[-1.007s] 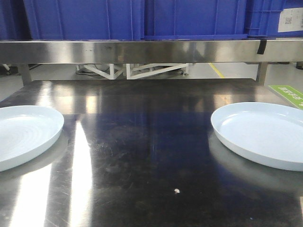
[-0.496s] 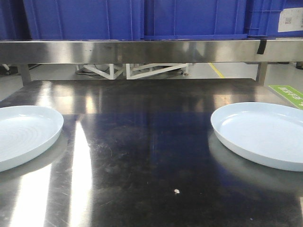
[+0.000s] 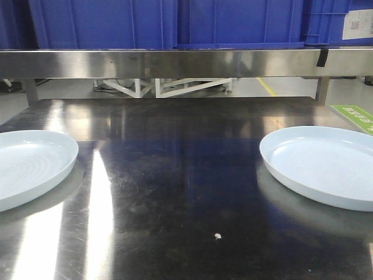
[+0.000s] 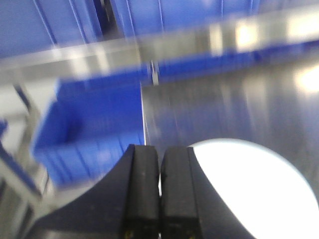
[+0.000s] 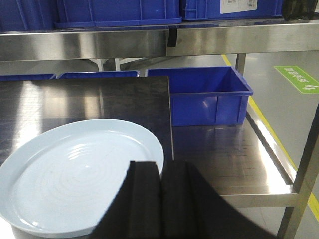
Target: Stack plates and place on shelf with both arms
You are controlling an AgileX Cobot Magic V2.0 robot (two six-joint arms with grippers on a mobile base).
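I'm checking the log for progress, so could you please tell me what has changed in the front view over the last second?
Nothing visibly changed: the left plate and the right plate lie apart on the table exactly where they were, not yet stacked.

Left plate (image 3: 29, 163) and right plate (image 3: 326, 166): pale blue-white, faint concentric rings; bins (image 3: 175, 23): deep blue; table (image 3: 175, 192): dark silver-grey; floor marking (image 3: 354, 116): green

A factory or warehouse workspace. Blue plastic bins (image 3: 105, 23) line a steel shelf (image 3: 175, 63) above a stainless bench (image 3: 186, 192). The floor bears a yellow painted line (image 5: 270, 128).
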